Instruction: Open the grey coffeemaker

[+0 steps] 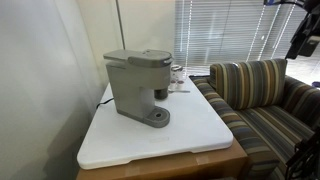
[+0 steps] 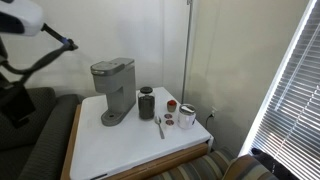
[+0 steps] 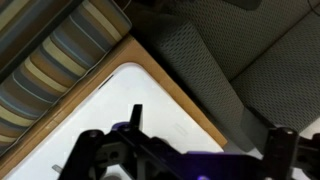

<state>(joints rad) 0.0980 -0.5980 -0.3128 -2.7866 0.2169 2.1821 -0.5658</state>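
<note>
The grey coffeemaker (image 1: 137, 85) stands on the white table (image 1: 200, 135) with its top lid down; it shows in both exterior views (image 2: 112, 88). My gripper (image 3: 205, 130) is open and empty in the wrist view, its two dark fingers spread wide. It hangs high over the table's wooden edge and the grey couch cushion, far from the coffeemaker. Part of my arm shows at the top corner in both exterior views (image 1: 305, 40) (image 2: 20, 18). The coffeemaker is mostly hidden behind my gripper in the wrist view.
A dark jar (image 2: 147, 103), a spoon (image 2: 160, 126), small lids (image 2: 172, 105) and a white-labelled jar (image 2: 187, 116) sit beside the coffeemaker. A striped couch (image 1: 262, 90) flanks the table. Window blinds (image 1: 230, 30) are behind. A wall is close to the machine.
</note>
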